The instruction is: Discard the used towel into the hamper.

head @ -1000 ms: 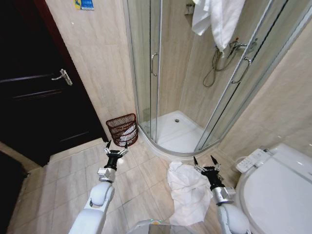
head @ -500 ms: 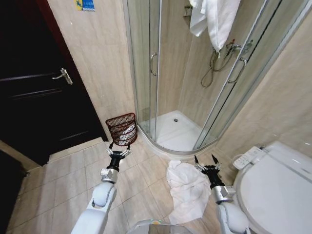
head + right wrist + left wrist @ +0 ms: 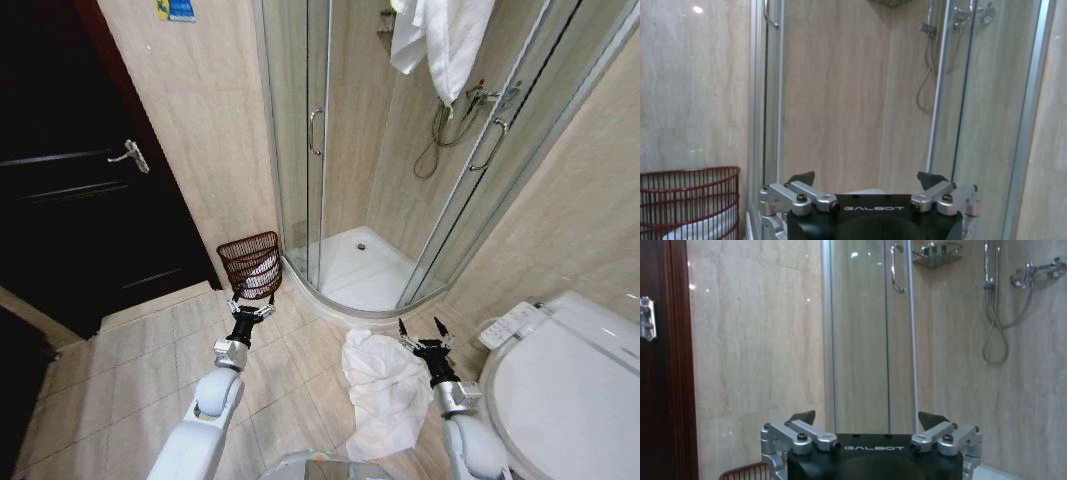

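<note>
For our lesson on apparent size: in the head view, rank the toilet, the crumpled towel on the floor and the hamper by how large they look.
1. toilet, largest, though cut off by the frame.
2. towel.
3. hamper, smallest; it stands farther from the camera, so true size is unsure.

Reddish-brown hamper (image 3: 251, 265); white towel (image 3: 385, 388); beige tiles.

White-shelled arms ending in black-and-silver grippers

Each arm has smooth white casing and a silver metal wrist collar. The left gripper (image 3: 867, 419) and right gripper (image 3: 867, 179) share a black housing lettered "GALBOT", silver linkage bars with dark screws, and pointed black fingertips (image 3: 803, 417).
</note>
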Robot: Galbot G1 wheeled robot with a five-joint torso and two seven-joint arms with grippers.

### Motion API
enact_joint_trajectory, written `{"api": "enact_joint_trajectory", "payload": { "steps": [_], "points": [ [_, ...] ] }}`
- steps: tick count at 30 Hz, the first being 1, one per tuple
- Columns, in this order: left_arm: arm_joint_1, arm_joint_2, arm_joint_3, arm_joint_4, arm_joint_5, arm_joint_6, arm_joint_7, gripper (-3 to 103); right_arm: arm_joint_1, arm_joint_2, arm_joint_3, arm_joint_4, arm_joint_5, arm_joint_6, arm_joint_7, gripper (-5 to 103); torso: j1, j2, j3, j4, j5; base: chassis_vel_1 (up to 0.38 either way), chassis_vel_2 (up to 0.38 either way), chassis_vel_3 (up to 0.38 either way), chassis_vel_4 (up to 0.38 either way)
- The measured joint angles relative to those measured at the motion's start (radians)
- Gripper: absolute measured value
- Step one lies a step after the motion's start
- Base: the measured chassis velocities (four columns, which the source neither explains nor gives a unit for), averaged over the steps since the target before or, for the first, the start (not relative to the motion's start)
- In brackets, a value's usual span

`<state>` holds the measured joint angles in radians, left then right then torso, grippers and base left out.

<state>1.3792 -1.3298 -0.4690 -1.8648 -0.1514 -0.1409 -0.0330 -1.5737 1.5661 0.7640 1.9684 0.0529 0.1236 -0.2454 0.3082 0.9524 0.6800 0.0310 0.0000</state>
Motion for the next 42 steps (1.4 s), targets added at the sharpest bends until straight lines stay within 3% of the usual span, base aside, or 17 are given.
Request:
{"api": "enact_joint_trajectory", "payload": {
  "steps": [16, 42],
  "points": [
    [-0.007, -0.009, 0.007, 0.007, 0.003, -0.017, -0.015, 100, -0.001, -0.008, 0.003, -0.01, 0.009, 0.004, 0.004, 100, 0.0, 0.0, 0.0, 0.0, 0.0, -0.022, -0.025, -0.029, -0.02],
    [0.015, -0.011, -0.005, -0.065, -0.008, 0.043, 0.018, 100, 0.006, -0.006, 0.002, -0.016, 0.013, 0.011, 0.017, 100, 0.009, 0.019, 0.01, 0.0, 0.0, 0.0, 0.0, 0.0, 0.0]
  ]
}}
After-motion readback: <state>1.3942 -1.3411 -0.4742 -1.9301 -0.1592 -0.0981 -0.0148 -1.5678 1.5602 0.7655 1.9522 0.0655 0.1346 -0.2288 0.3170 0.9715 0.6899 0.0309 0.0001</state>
